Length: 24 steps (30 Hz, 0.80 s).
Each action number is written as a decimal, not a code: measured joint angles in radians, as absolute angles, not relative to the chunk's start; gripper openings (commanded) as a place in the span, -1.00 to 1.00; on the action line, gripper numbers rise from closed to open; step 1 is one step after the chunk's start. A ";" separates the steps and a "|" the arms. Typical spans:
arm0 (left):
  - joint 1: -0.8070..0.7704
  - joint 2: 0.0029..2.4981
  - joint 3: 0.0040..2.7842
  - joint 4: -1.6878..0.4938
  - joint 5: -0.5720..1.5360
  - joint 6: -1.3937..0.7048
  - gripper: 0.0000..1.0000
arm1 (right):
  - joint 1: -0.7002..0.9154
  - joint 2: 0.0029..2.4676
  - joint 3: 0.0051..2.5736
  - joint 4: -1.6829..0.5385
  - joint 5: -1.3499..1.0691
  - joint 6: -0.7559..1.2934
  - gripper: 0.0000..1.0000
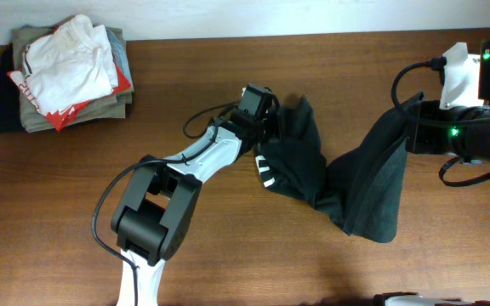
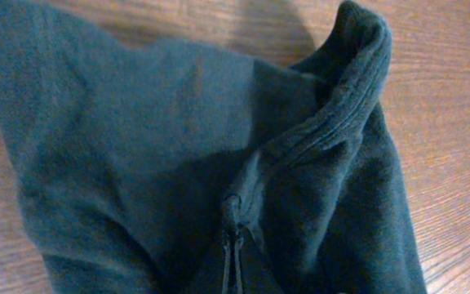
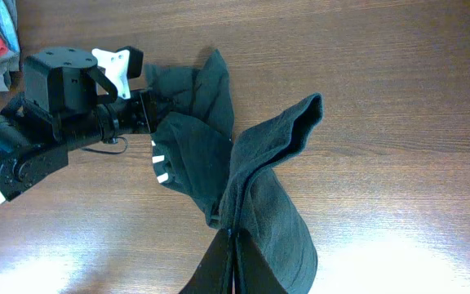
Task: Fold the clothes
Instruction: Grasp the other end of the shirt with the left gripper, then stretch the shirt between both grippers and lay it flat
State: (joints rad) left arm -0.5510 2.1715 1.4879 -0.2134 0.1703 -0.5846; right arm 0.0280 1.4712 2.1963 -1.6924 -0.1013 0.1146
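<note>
A dark green garment (image 1: 347, 183) hangs slack between my two grippers over the middle of the table; a white mark shows on it near its left end. My left gripper (image 1: 269, 127) is shut on the garment's left end; in the left wrist view the cloth (image 2: 178, 147) fills the frame and is pinched between the fingertips (image 2: 233, 261). My right gripper (image 1: 415, 127) is shut on the garment's right end, held above the table. In the right wrist view the cloth (image 3: 259, 180) runs from my fingertips (image 3: 233, 261) toward the left arm (image 3: 64, 122).
A pile of clothes (image 1: 66, 76), white, red, olive and black, sits at the far left corner of the wooden table (image 1: 228, 255). The left arm's base (image 1: 147, 217) stands at the front centre-left. Black cables run by the right arm (image 1: 415, 72).
</note>
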 measured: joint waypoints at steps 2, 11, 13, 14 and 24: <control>-0.532 2.167 1.501 -0.255 0.171 -0.564 -0.99 | 0.028 1.471 2.196 -1.692 -0.102 0.113 -0.92; -0.291 1.551 1.517 -0.531 0.156 -0.442 -0.99 | 0.028 1.471 2.196 -1.570 -0.101 0.123 -0.92; -0.201 1.317 1.515 -0.603 0.105 -0.437 -0.99 | 0.028 1.472 2.196 -1.544 -0.101 0.154 -0.92; -0.184 1.175 1.515 -0.636 0.044 -0.437 -1.00 | 0.028 1.472 2.196 -1.538 -0.101 0.159 -0.92; -0.183 0.824 1.673 -0.865 -0.410 -0.369 -0.99 | 0.028 1.444 2.510 -1.594 -0.016 0.162 -0.92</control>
State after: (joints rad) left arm -0.1833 0.8238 1.6733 -0.8650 -0.4099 -0.3695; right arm 0.0280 1.4437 2.5099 -1.5936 -0.0162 0.1619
